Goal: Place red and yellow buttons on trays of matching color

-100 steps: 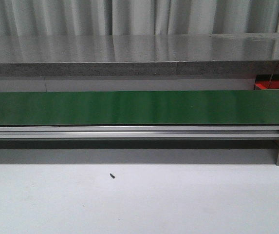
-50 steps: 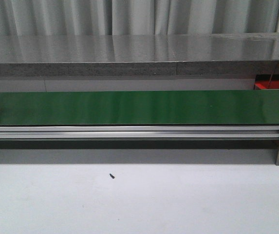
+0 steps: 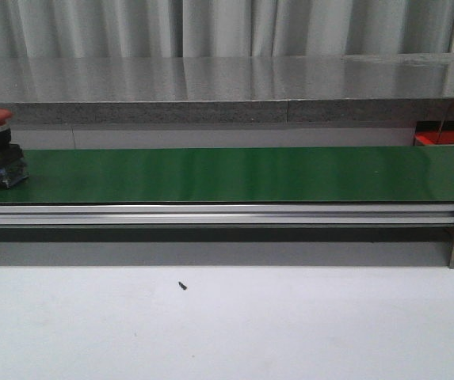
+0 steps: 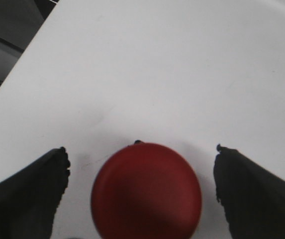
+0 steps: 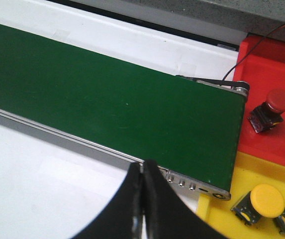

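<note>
— What lies behind the bench?

— I face a pale pleated curtain [image 3: 211,28] hanging in vertical folds across the whole back. Below it a grey speckled stone counter [image 3: 211,79] runs full width, its glossy top mirroring the folds.

— And nearer me?

— A white tabletop [image 3: 290,324], evenly lit, with one small dark speck [image 3: 183,286] on it. Light is soft, without hard shadows.
</note>
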Robot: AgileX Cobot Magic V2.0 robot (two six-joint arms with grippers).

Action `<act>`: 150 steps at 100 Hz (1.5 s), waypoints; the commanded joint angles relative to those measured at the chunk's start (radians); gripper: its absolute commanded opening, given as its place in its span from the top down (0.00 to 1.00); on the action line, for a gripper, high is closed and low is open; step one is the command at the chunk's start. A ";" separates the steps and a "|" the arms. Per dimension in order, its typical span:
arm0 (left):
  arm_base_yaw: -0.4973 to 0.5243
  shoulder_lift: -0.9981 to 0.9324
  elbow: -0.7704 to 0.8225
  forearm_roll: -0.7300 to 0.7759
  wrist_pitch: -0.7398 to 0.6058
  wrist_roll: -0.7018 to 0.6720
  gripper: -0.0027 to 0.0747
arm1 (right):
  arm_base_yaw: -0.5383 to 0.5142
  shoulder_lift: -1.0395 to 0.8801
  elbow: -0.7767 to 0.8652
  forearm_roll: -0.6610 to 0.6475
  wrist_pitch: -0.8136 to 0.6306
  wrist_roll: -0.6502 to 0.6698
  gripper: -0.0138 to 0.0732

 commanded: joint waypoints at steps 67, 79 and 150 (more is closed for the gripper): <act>-0.010 -0.198 -0.032 -0.059 0.087 -0.008 0.83 | -0.004 -0.010 -0.030 0.020 -0.049 -0.001 0.92; -0.022 -0.259 -0.019 -0.093 0.149 -0.008 0.83 | -0.004 -0.010 -0.030 0.020 -0.049 -0.001 0.92; -0.279 -0.643 0.494 -0.093 0.002 0.001 0.83 | -0.004 -0.010 -0.030 0.020 -0.049 -0.001 0.92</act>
